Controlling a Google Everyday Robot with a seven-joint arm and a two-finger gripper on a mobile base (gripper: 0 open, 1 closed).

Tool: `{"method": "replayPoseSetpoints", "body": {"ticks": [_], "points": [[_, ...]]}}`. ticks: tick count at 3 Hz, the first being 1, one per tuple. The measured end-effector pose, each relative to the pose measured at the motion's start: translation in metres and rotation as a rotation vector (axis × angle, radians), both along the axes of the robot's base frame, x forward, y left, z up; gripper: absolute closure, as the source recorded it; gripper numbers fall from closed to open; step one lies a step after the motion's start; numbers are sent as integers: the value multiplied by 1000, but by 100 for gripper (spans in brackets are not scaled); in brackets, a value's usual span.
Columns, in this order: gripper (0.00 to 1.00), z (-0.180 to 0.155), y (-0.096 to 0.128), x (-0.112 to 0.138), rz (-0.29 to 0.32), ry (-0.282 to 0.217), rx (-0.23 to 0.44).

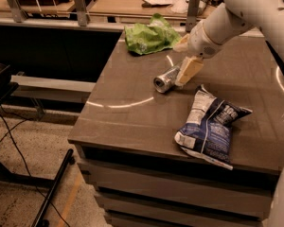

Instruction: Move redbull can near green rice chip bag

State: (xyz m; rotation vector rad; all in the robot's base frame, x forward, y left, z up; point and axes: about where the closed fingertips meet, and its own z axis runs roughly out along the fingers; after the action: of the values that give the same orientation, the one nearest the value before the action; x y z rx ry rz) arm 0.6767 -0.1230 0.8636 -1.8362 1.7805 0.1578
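The redbull can (165,79) lies on its side on the dark tabletop (132,122), its open end toward the front left. The green rice chip bag (149,35) lies crumpled at the table's far left corner, a short way behind the can. My gripper (185,73) hangs from the white arm coming in from the upper right. Its cream fingers (190,70) are down at the can's right end, touching or right beside it.
A dark blue and white chip bag (209,126) lies near the table's front right. The table's left and front edges drop to the floor. Wooden benches with papers stand behind. A black stand's legs are on the floor at left.
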Motion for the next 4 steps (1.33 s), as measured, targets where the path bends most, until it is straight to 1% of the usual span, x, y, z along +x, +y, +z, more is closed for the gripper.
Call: {"method": "replayPoseSetpoints", "body": {"ticks": [1,2,3,4], "points": [[49,-7,0,-3,8,20,-12],[72,-17,2,-8,25,51,-55],[95,-20,2,-12,29,70,-85],[100,-10,-6,-12,-36,69,-31]]}}
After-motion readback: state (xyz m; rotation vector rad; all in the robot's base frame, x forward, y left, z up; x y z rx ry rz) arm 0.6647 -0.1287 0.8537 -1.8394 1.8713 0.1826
